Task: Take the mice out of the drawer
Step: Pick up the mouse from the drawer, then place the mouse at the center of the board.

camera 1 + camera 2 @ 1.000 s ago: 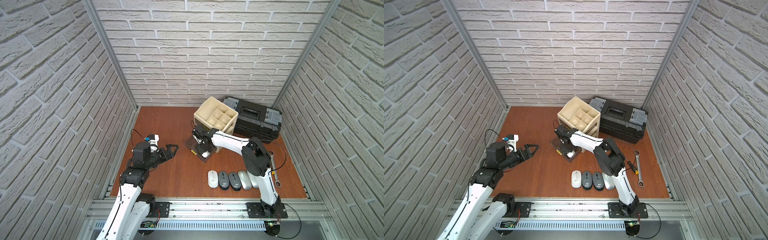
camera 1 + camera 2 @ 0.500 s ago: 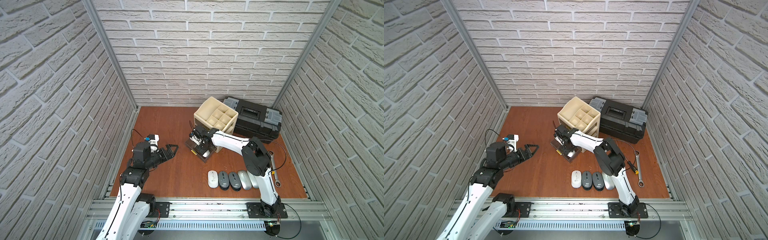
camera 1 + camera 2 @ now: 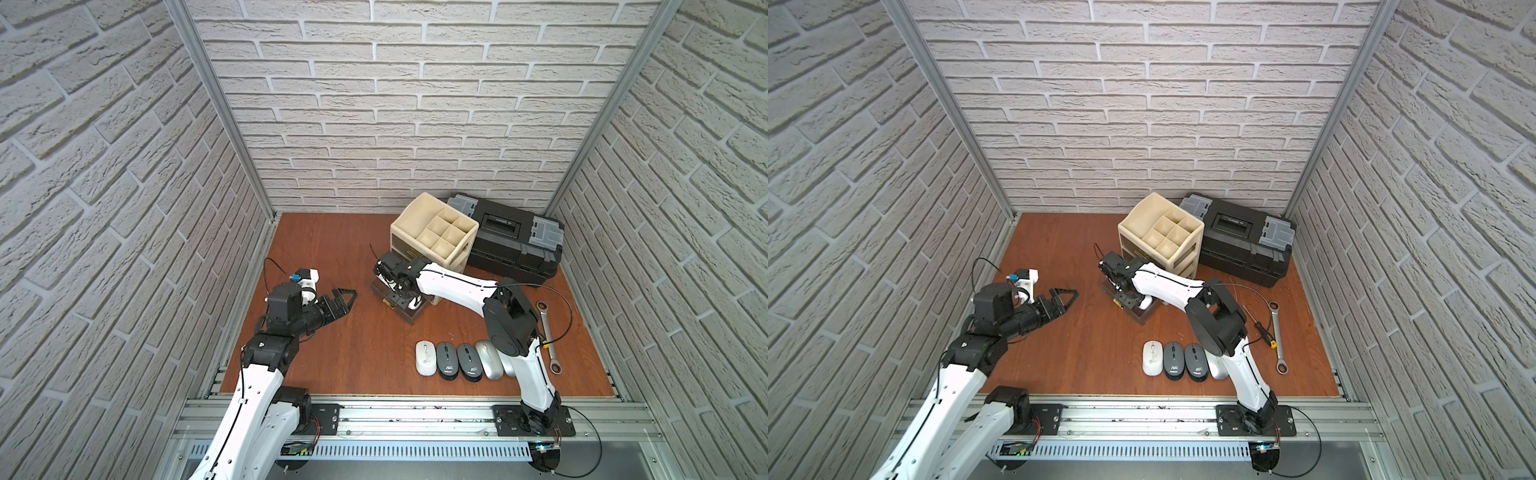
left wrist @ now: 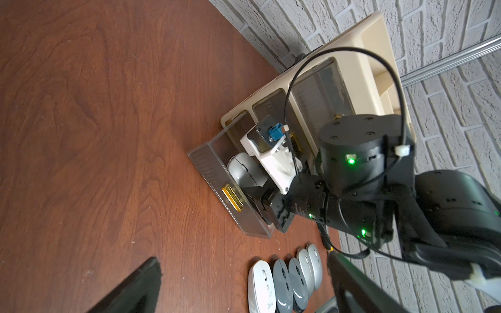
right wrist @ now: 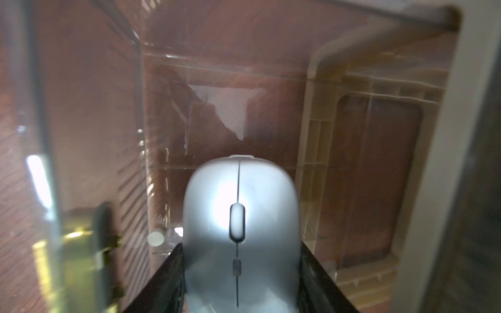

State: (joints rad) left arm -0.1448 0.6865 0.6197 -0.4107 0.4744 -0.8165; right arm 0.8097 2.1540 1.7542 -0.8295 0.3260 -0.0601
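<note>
Right gripper point(image 5: 240, 249) was clamped on a silver mouse point(image 5: 240, 214), one black finger pressed to each flank. Only the right wrist view showed that grip close up, with the clear drawer point(image 5: 162, 62) beyond the mouse's nose and the cream organiser point(image 5: 320, 135) past that. From the left wrist view I could see the mouse sat inside the pulled-out drawer, just behind the front wall with its gold handle point(image 4: 231, 197). Whether it was lifted off the drawer floor, I couldn't tell. In both top views the gripper hid nearly all of it.

Nearest the front rail, a row of five mice point(image 4: 298, 284) lay side by side on the tabletop point(image 3: 332, 365): one white, two dark grey, two silver. All five were plain in the left wrist view. In a top view the right arm half covered the last silver one point(image 3: 508, 365). To their right lay a steel wrench point(image 3: 547, 336). A screwdriver point(image 3: 1258, 328) beside it showed clearly in one top view and was mostly behind the arm elsewhere.

Further in, the left gripper point(image 3: 351, 301) hung wide open over bare tabletop, well apart from the drawer. At the back stood the organiser, with a black toolbox point(image 3: 515, 245) just beside it.
</note>
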